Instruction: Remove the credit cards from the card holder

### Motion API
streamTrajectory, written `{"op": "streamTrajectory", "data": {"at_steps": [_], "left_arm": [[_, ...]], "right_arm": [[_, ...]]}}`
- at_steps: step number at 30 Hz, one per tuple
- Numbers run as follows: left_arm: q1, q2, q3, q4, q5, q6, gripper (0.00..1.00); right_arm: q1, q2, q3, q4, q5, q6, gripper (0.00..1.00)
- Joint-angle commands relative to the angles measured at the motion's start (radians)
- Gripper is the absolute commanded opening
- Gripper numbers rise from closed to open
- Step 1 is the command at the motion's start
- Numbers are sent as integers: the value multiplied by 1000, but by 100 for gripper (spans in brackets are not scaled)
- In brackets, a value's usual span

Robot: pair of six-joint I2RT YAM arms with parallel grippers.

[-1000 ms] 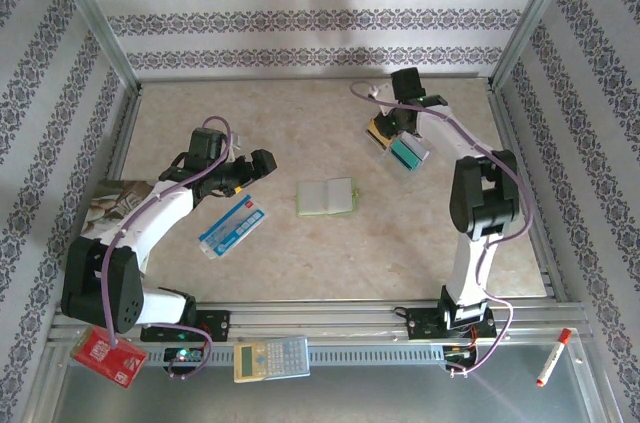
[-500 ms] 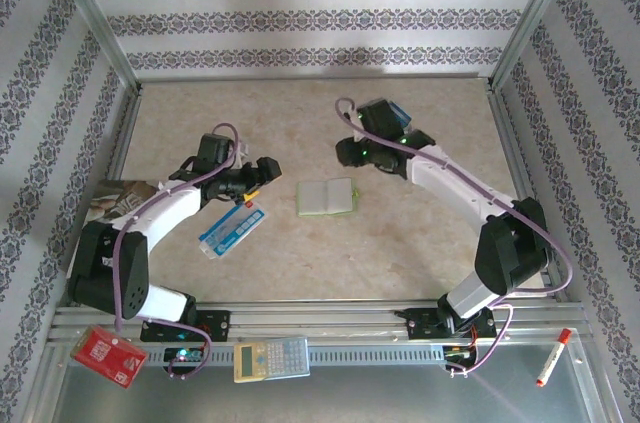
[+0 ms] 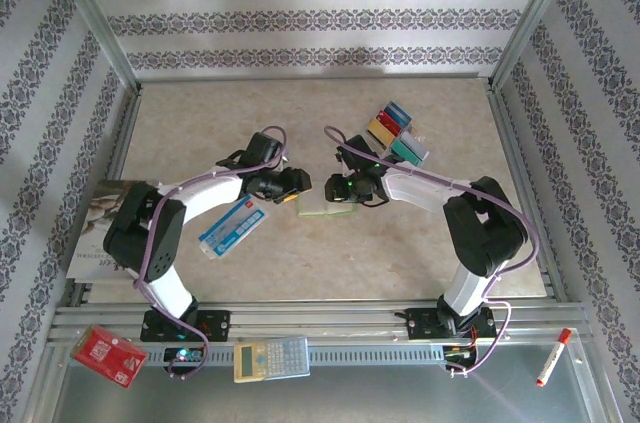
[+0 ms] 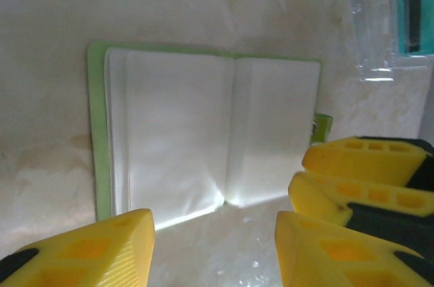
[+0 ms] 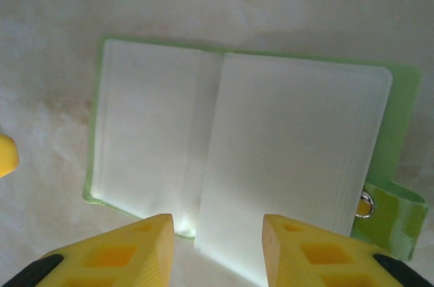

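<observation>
- From overhead, the wallet (image 3: pixel 322 209) is lying open near the middle of the table (image 3: pixel 300 113), and the two claws meeting over it are covering much of it.
- The left claw (image 3: pixel 297 186) is hanging at its left edge and the right claw (image 3: pixel 340 189) at its upper right, with little room between the two.
- The cards (image 3: pixel 394 132) are lying in a slanted row toward the far right corner, well apart from the wallet, and the right arm is passing close by their near side.
- A blue-and-white packet (image 3: pixel 232 227) is lying to the left of the wallet, under the left arm.
- In the left wrist view, the wallet (image 4: pixel 203 131) is lying flat with its pale pages facing up, and its green rim is showing along the left and top edges.
- The left claw (image 4: pixel 213 253) is standing spread just short of the near edge, pinching nothing.
- The right claw's fingers (image 4: pixel 359 192) are crowding the wallet's right corner beside the green strap (image 4: pixel 322 127).
- A teal card (image 4: pixel 410 15) in a clear sleeve is lying at the top right, apart from the wallet.
- In the right wrist view, the wallet (image 5: pixel 237 138) is filling the middle, and its near edge is reaching between the parted fingers of the right claw (image 5: pixel 217 250). I cannot tell whether they are touching it.
- The strap (image 5: pixel 386 212) is sticking out at the lower right.
</observation>
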Motion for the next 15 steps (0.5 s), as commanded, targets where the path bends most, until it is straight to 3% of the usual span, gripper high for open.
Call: {"op": "streamTrajectory", "data": {"at_steps": [1, 6, 15], "left_arm": [[-18, 50, 53, -96, -99, 35, 49], [-49, 127, 146, -222, -230, 79, 48], [-60, 181, 162, -196, -185, 78, 24]], "right_arm": [[5, 30, 0, 16, 15, 16, 40], [5, 79, 10, -12, 43, 2, 39], [2, 120, 2, -18, 56, -3, 38]]}}
